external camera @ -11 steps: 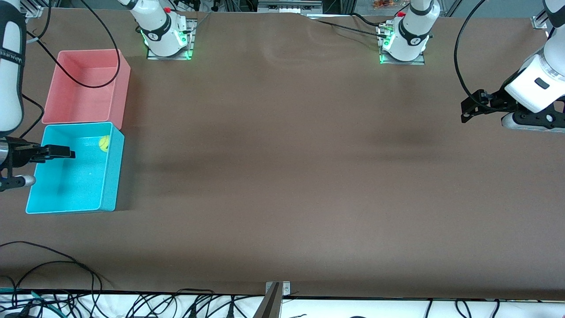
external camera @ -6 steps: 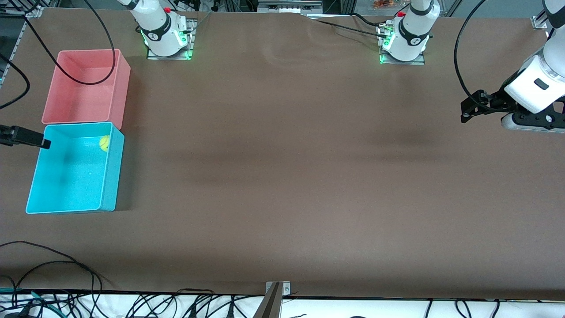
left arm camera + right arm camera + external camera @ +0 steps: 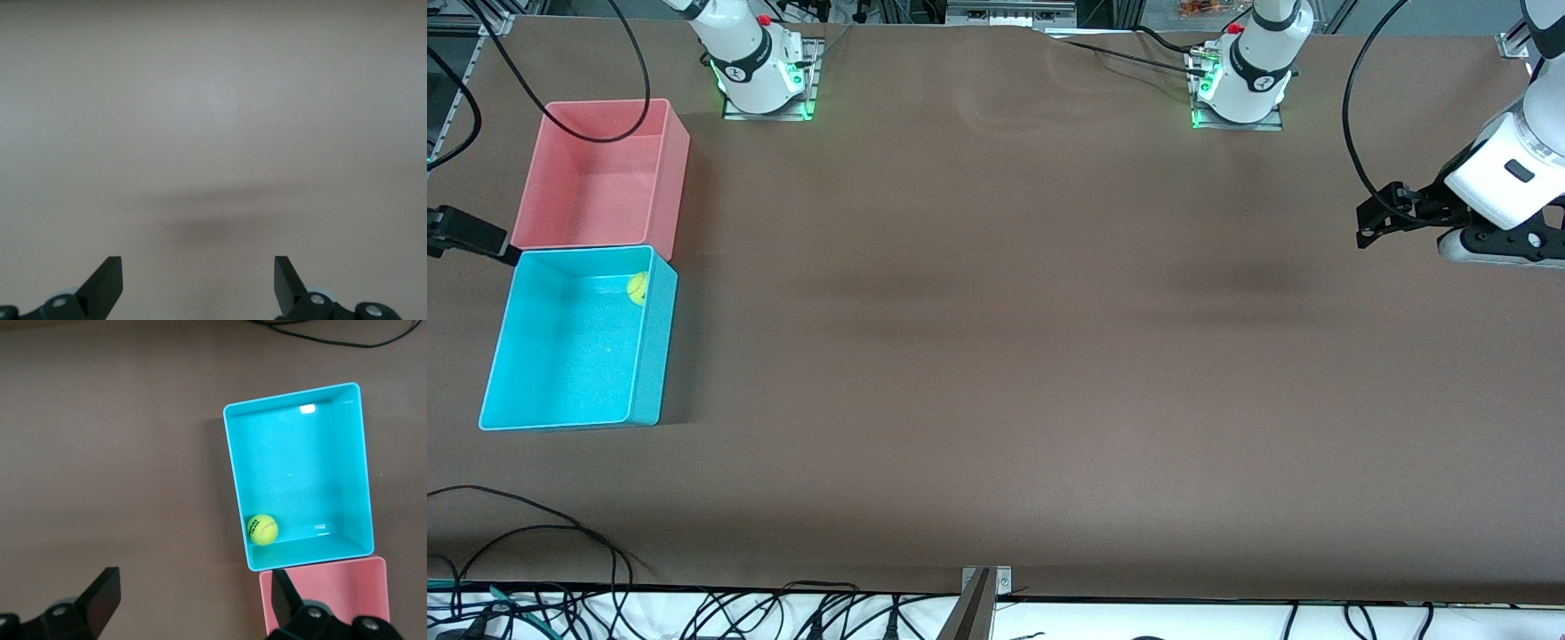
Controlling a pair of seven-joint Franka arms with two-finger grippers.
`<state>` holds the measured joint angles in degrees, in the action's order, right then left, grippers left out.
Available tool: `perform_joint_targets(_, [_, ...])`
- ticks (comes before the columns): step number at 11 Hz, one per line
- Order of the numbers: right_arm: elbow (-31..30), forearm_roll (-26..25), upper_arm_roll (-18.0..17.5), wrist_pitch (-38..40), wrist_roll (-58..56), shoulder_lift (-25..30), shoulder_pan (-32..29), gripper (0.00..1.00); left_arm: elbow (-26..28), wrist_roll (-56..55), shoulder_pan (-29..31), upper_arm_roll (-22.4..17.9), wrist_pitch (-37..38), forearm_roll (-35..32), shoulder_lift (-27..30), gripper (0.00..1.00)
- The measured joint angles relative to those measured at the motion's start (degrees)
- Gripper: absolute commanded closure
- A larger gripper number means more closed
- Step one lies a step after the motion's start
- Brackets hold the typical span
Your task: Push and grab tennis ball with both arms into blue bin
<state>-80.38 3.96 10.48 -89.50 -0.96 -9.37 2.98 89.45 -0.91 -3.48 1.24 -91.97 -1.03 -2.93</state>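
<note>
Basically done, by the look of it. Front view: tennis ball (image 3: 638, 289) sat inside the blue bin (image 3: 649, 391), in the corner next to the pink bin (image 3: 671, 178) and toward the table's middle. Ball's round, so no long axis or heading to line up. Right gripper (image 3: 463, 238) was at the right arm's table end, just beside both bins, clear of the ball. Left gripper (image 3: 1383, 218) hung well apart over the left arm's end; that arm waited.

Left wrist view: jaws apart, holding nothing, only bare table (image 3: 213, 100) below.

Right wrist view: jaws apart, empty. Ball lay on the bin floor against a wall. Right arm far nearer.
</note>
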Motion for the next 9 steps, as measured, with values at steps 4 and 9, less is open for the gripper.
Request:
perform_joint_targets(4, [-19.15,-4.96,-6.11,-10.54,3.79,10.83,-0.51,0.00,0.00,0.00,0.01,-0.05,0.00,0.00,0.00,0.00])
perform_joint_targets(9, [-19.51,-6.53,-8.91,-11.13,7.73,10.66,-0.71,0.00,0.00,0.00,0.01,-0.06,0.01,0.00,0.00,0.00])
